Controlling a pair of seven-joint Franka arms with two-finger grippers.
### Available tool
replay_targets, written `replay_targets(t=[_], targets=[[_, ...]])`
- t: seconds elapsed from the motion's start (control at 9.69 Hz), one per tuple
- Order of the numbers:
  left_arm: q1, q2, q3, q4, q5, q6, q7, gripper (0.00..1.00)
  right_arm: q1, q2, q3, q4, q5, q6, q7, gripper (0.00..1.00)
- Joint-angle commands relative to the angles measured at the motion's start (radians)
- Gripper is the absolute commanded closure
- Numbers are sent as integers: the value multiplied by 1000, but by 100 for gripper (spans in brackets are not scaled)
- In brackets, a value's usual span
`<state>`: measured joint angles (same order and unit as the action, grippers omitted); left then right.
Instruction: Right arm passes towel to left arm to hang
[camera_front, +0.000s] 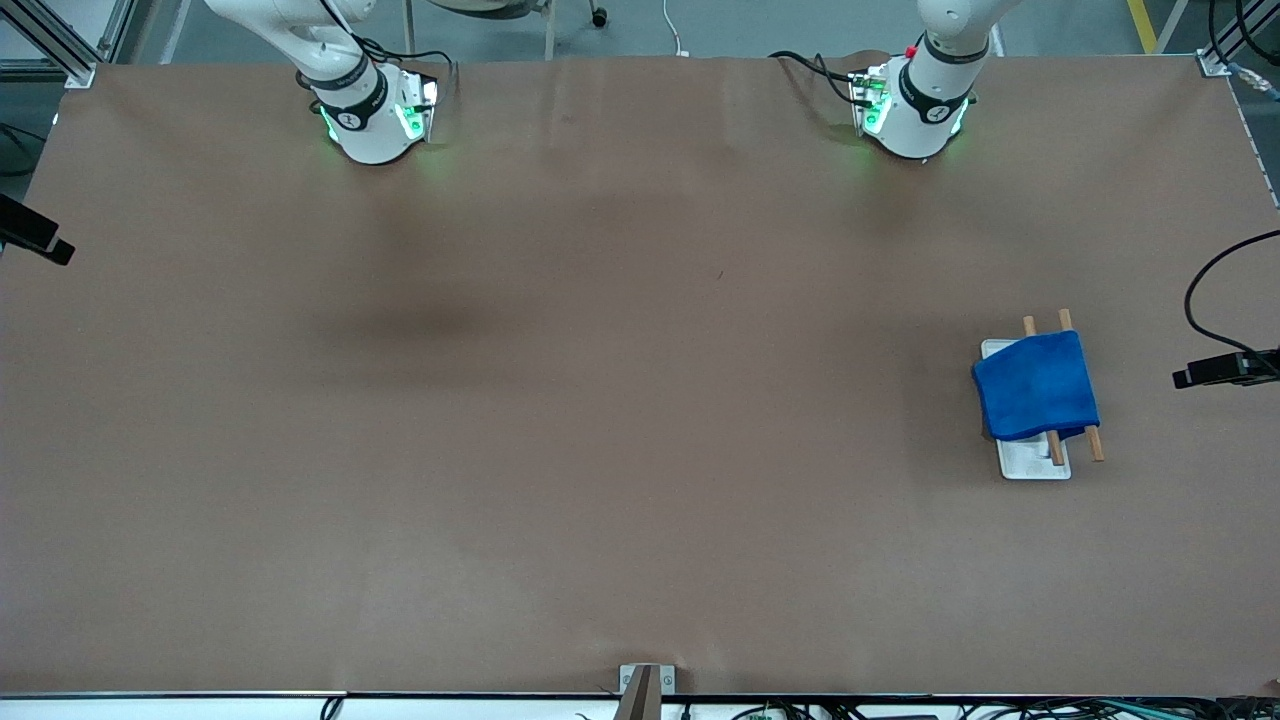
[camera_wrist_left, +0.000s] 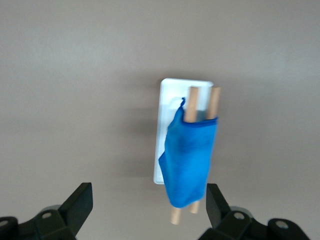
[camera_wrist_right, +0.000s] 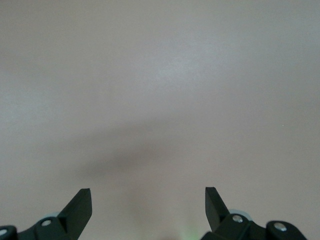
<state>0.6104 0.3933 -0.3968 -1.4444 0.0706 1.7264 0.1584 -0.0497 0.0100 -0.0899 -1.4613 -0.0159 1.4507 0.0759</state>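
The blue towel (camera_front: 1036, 386) hangs draped over two wooden rods (camera_front: 1094, 441) on a white stand (camera_front: 1033, 462) at the left arm's end of the desk (camera_front: 600, 400). High over it, the left gripper (camera_wrist_left: 148, 205) holds its fingers spread and empty; the right gripper (camera_wrist_right: 148, 202), fingers likewise spread, is over bare desk.

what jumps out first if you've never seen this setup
The bright blue towel stands out: it hangs draped over two wooden rods on a small white base, toward the left arm's end of the brown table. The left tool is open, up in the air over the rack; the right tool is open over bare tabletop.
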Motion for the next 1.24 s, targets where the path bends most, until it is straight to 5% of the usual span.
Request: replay_targets(t=[0.0,0.41,0.93,1.03,1.14], targets=[[-3,-81,-77,-2,8,-30,-115,0,-4,4,1,12,-9,-12,-8,0],[-1,-217,-201,-2,9,-114,-241,0,-15,4,1,10,-7,-12,-8,0],[-1,-263,-280,84,11,-289,-237,0,-15,4,1,10,-6,-12,-8,0],[-27,-314,-272,78,6,-291,-228,0,-15,4,1,10,-7,-12,-8,0],[-144,-344,-178,43,3,-292,-237,0,-15,4,1,10,-7,-12,-8,0]])
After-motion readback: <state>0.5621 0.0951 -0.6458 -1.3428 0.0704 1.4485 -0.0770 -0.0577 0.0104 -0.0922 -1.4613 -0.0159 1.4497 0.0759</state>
